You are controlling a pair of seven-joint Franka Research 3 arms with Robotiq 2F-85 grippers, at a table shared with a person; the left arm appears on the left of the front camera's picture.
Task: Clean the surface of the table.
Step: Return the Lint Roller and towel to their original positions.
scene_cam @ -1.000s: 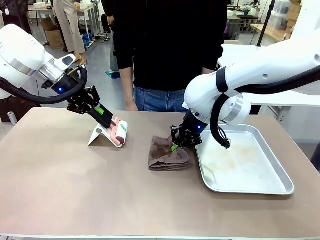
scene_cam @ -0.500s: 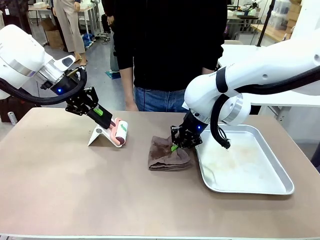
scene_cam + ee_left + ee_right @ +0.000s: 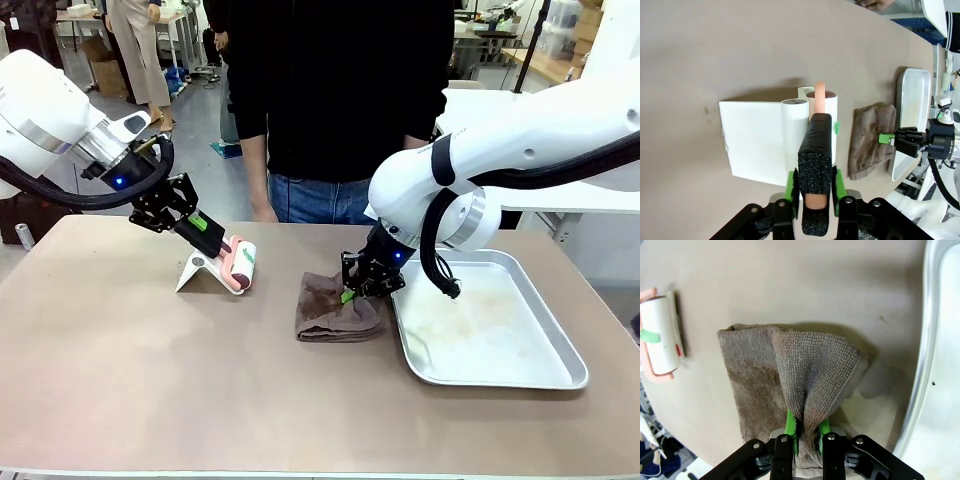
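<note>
The tan table (image 3: 150, 390) carries a brown folded cloth (image 3: 335, 318) at its middle and a pink-and-white lint roller (image 3: 241, 263) lying on a white stand (image 3: 198, 272) to the left. My left gripper (image 3: 213, 240) straddles the roller's black foam handle (image 3: 815, 165). Its green pads stand open with thin gaps on either side of the handle. My right gripper (image 3: 350, 293) is down at the cloth's right edge. In the right wrist view a raised fold of cloth (image 3: 810, 370) stands between that gripper's (image 3: 806, 422) parted pads.
A shiny metal tray (image 3: 560, 378) with faint smears lies right of the cloth, its rim (image 3: 925, 365) close beside my right gripper. A person in a black top (image 3: 340, 100) stands at the far edge. Bare tabletop stretches across the front.
The left gripper has opened around the roller's handle. The cloth, roller and right arm have stayed where they were.
</note>
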